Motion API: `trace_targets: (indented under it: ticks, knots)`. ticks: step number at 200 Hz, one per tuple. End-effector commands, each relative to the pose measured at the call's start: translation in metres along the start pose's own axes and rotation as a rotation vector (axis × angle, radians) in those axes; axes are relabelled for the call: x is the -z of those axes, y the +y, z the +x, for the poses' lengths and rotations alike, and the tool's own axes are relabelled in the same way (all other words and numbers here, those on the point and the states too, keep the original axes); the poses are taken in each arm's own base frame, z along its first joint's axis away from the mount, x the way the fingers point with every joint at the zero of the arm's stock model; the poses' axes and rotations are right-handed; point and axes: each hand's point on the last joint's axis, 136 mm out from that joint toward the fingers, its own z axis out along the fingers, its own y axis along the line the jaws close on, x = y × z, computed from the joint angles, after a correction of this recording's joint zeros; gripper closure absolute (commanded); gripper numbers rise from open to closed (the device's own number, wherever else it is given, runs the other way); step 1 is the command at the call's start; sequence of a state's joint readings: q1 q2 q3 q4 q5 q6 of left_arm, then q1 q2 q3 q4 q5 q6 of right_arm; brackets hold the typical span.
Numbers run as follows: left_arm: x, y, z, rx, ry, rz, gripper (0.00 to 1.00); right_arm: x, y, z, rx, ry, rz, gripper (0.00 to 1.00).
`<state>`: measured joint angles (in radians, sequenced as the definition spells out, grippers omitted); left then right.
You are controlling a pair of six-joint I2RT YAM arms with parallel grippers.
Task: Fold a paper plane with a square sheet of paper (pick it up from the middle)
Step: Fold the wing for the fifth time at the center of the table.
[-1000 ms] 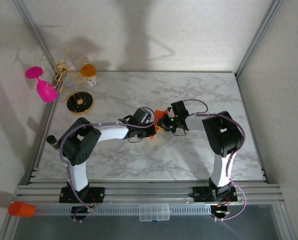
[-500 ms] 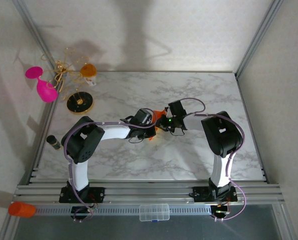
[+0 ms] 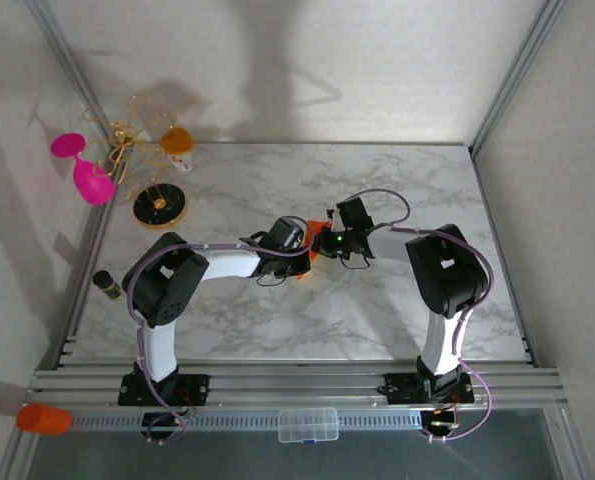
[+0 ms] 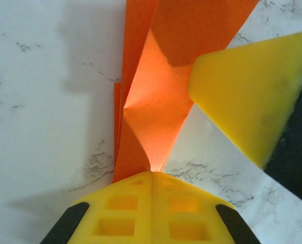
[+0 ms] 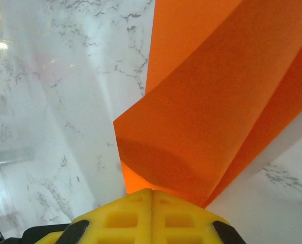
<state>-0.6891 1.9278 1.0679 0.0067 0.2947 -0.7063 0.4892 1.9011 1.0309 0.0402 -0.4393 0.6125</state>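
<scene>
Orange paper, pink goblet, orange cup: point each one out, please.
orange paper (image 4: 158, 109): left wrist view, on the lit middle fold.
pink goblet (image 3: 92, 183): top view, on its larger end.
orange cup (image 3: 177, 140): top view, on its orange part.

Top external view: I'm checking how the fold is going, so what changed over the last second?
The right end effector turned a little and closed near the left end effector, on the square sheet of paper between them. Both now pinch the creased paper. The pink goblet and the orange cup at the far left stayed put.
</scene>
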Motion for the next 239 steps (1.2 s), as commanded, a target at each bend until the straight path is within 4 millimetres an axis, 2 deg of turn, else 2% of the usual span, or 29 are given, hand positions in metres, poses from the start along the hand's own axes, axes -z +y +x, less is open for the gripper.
trace_targets:
  ticks: [1, 43, 95, 141, 179, 214, 239]
  knots:
    - [0.002, 0.025, 0.011, 0.005, 0.041, -0.087, 1.00, -0.010, -0.005, 0.004, 0.025, 0.035, 0.012, 0.97]
    - [0.005, 0.037, 0.024, 0.000, 0.078, -0.111, 1.00, -0.016, -0.027, -0.009, 0.012, 0.021, 0.071, 0.97]
    - [0.006, 0.053, 0.037, 0.004, 0.112, -0.135, 1.00, -0.012, -0.064, -0.042, -0.031, -0.023, 0.155, 0.95]
    - [0.003, 0.054, 0.040, 0.002, 0.126, -0.130, 1.00, -0.003, -0.092, -0.065, -0.076, -0.068, 0.185, 0.94]
    - [0.003, 0.052, 0.040, -0.001, 0.130, -0.120, 1.00, 0.014, -0.111, -0.097, -0.105, -0.141, 0.191, 0.94]
    - [0.002, 0.048, 0.038, -0.008, 0.129, -0.110, 1.00, 0.032, -0.106, -0.126, -0.074, -0.198, 0.198, 0.94]
    - [0.002, 0.043, 0.034, -0.018, 0.125, -0.100, 1.00, 0.043, -0.090, -0.131, -0.045, -0.212, 0.162, 0.93]
